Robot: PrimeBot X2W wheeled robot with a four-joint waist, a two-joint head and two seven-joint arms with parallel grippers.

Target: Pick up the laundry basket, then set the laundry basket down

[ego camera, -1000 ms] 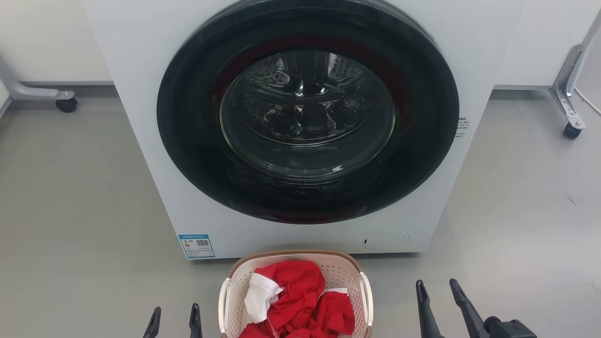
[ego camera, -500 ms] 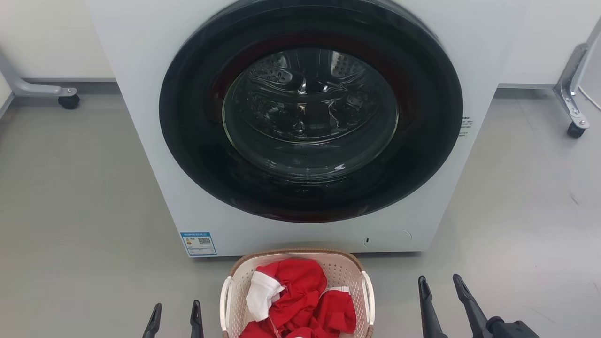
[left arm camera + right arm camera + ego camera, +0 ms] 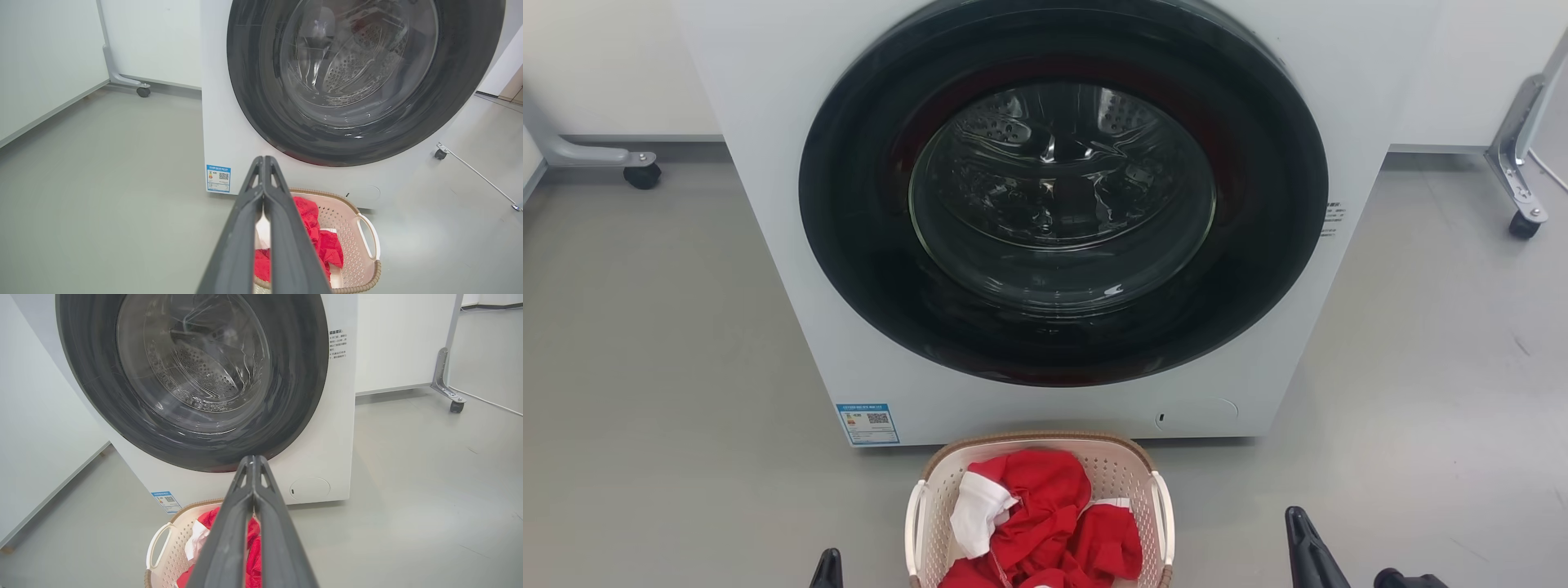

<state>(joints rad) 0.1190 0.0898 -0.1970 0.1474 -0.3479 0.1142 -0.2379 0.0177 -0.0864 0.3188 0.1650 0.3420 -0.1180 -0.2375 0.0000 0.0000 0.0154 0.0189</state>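
The laundry basket [image 3: 1123, 475] stands on the grey floor just in front of the washing machine, at the bottom middle of the head view. It is cream perforated plastic with a brown woven rim and white loop handles, and red and white clothes [image 3: 1045, 514] lie in it. My left gripper [image 3: 829, 565] is shut and empty, on the floor side left of the basket. To the basket's right, my right gripper [image 3: 1300, 527] is shut and empty too. Neither touches a handle. In the wrist views, the left gripper [image 3: 264, 160] and right gripper [image 3: 253, 458] show their fingers pressed together above the basket [image 3: 347, 226] [image 3: 173, 545].
The white washing machine [image 3: 768, 204], with its round dark door [image 3: 1062, 196] closed, fills the space behind the basket. Metal legs on castors stand at the far left [image 3: 642, 175] and far right [image 3: 1521, 225]. Open grey floor lies on both sides.
Both grippers were open with two fingers apart; now each is shut. Both have dropped lower in the head view. The basket has not moved.
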